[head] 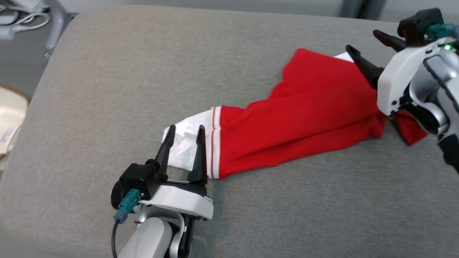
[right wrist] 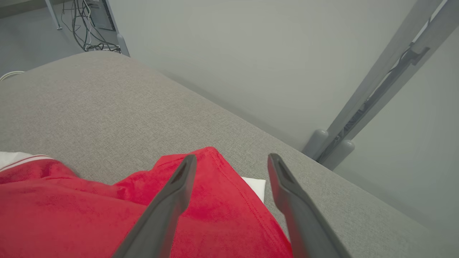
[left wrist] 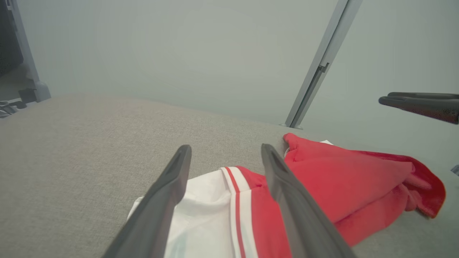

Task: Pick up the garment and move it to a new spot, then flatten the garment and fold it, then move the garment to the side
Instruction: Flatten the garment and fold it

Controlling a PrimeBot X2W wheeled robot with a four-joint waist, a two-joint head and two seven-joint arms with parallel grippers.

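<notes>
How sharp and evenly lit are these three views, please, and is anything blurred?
Head view: soft, even light, the garment sharp, a faint shadow under the left gripper. Left wrist view: its fingers blur near the lens, the wall behind looks hazy. Right wrist view: the garment crisp, the fingers soft.

A grey woven cushion (head: 143,89) with rounded corners spreads across the scene. Off its far left corner, white cables (head: 25,18) lie on the floor (head: 21,61) beside a grey leg (head: 55,25). At the left edge sits a pale round thing (head: 10,114) with a brown rim, too cropped to name. Beyond the far edge, a slanted grey post (right wrist: 376,86) stands against a plain grey wall (right wrist: 251,53).
</notes>
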